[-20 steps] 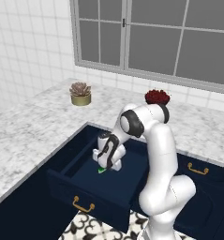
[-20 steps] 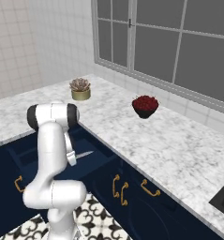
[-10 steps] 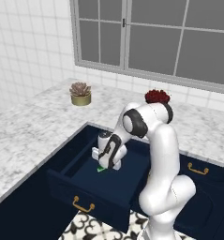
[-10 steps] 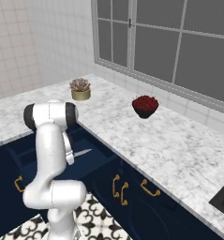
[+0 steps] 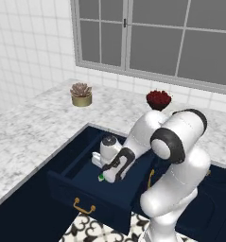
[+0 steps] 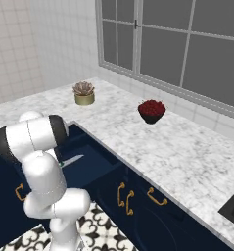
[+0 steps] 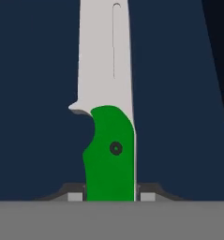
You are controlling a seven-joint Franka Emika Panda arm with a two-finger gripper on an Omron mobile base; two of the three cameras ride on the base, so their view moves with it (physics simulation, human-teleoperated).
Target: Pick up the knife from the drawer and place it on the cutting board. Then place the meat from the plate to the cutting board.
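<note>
Left base view: arm point(image 5: 171, 151) bent down into drawer point(image 5: 67, 182), jaws gripping knife point(image 7: 108, 154).

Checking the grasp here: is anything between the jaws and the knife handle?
Nothing. In the hand view the gripper fingertips sit tight against both sides of the knife handle, over the drawer floor.

Knife point(image 7: 106, 117) lifted off drawer point(image 5: 86, 198) floor; hand point(image 7: 109, 197) astride its handle.

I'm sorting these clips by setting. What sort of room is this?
Most likely a kitchen: a marble-look grey-white counter above navy-blue cabinets with brass handles, an open navy-blue drawer and a green-handled knife, white wall tiles.
</note>
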